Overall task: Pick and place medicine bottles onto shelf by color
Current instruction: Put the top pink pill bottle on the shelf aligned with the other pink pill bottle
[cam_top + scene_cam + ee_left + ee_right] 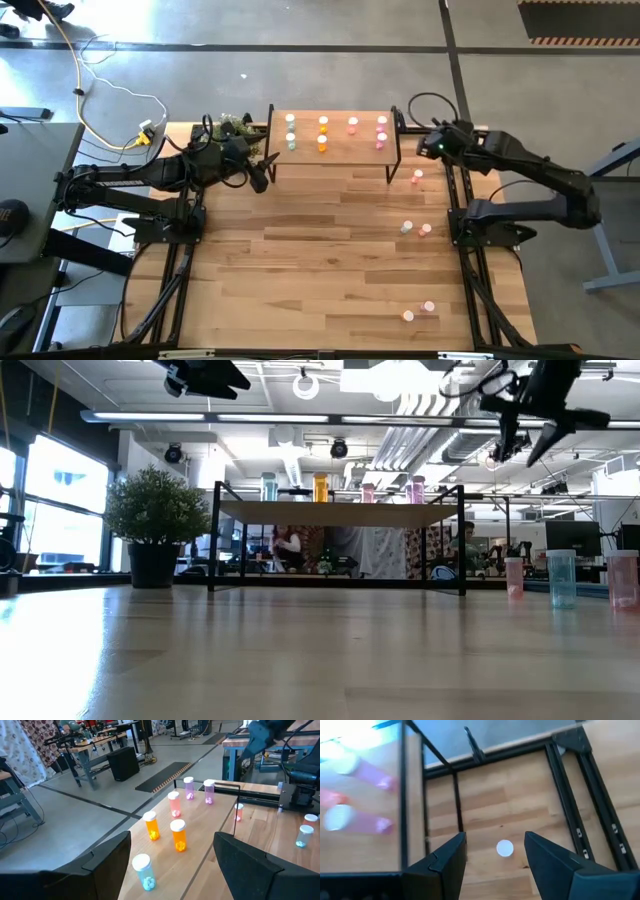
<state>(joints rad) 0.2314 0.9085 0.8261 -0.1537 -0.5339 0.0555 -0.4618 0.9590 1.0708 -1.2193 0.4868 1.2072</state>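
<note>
The shelf [335, 150] stands at the table's far middle. On it stand medicine bottles in rows: pale green [145, 870], orange [178, 835], red-pink [174, 803] and pink [208, 791]. More bottles stand on the table at the right: a pink one [417, 177] next to the shelf's right end, and a green [407, 228] and a pink one [425, 230] nearer. My left gripper [262, 172] hovers open at the shelf's left end. My right gripper [428, 147] hangs open, high over the table beside the shelf's right end; the pink bottle's white cap [505, 848] shows far below, between its fingers.
Two more bottles [418, 311] stand near the table's front right. A potted plant [155, 520] stands beside the shelf's left end. Black frame rails [462, 200] run along the table's right side. Bare boards lie at the middle and left.
</note>
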